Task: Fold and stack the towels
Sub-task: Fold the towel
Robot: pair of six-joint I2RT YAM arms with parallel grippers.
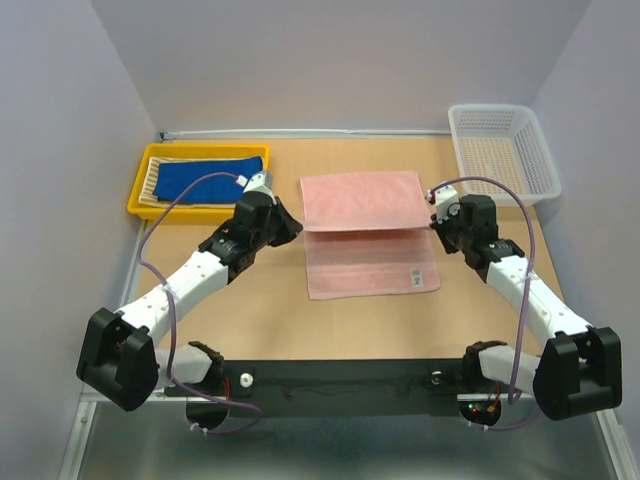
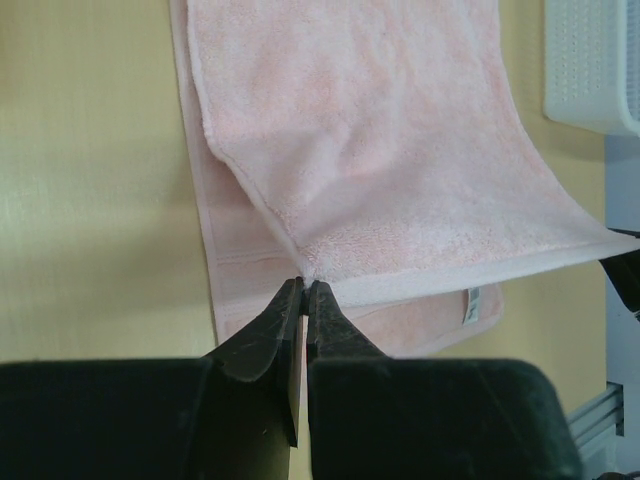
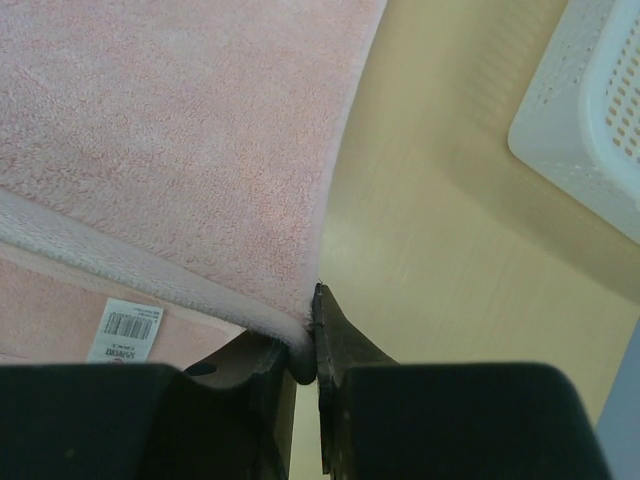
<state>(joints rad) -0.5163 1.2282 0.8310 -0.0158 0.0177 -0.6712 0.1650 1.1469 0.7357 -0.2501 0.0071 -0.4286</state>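
The pale pink towel (image 1: 362, 205) lies mid-table, its far half lifted and folded toward me over the near half, whose white label (image 1: 412, 273) shows. My left gripper (image 1: 294, 226) is shut on the lifted edge's left corner (image 2: 306, 278). My right gripper (image 1: 436, 222) is shut on the right corner (image 3: 312, 345). The pink towel (image 2: 380, 150) stretches taut between them; it also fills the left part of the right wrist view (image 3: 170, 140), label (image 3: 125, 330) below. The royal blue towel (image 1: 205, 180) lies on the yellow-and-cream striped towel (image 1: 153, 185) in the yellow tray (image 1: 140, 208) at far left.
A white perforated basket (image 1: 500, 150) stands at the far right corner; it also shows in the left wrist view (image 2: 595, 65) and the right wrist view (image 3: 590, 110). Grey walls close the table on left, back and right. Bare wooden tabletop (image 1: 260, 310) lies in front of the towel.
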